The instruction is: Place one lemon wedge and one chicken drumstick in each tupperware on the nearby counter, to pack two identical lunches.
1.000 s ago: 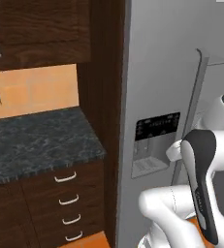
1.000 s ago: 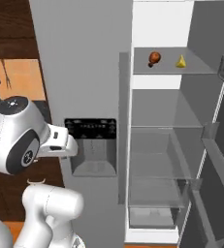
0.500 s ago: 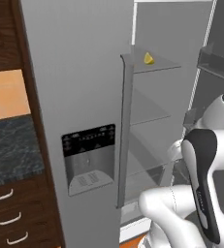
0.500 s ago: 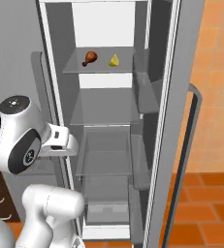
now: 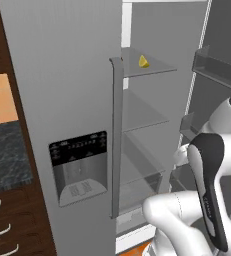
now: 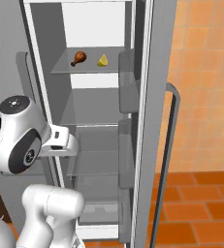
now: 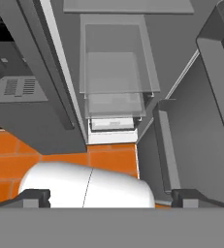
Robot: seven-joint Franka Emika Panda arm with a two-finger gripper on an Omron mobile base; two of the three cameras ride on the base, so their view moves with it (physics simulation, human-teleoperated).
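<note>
Counter (image 5: 4, 155): cut off by left edge of left base view, right end in view beside dark wood panel. Drawers (image 5: 2, 230) below: handles partly out of frame. Chicken drumstick (image 6: 78, 58): hidden behind closed door in left base view. Lemon wedge (image 5: 143, 61): too small for detail. Open fridge door (image 6: 154, 121): top and bottom cropped in right base view.
</note>
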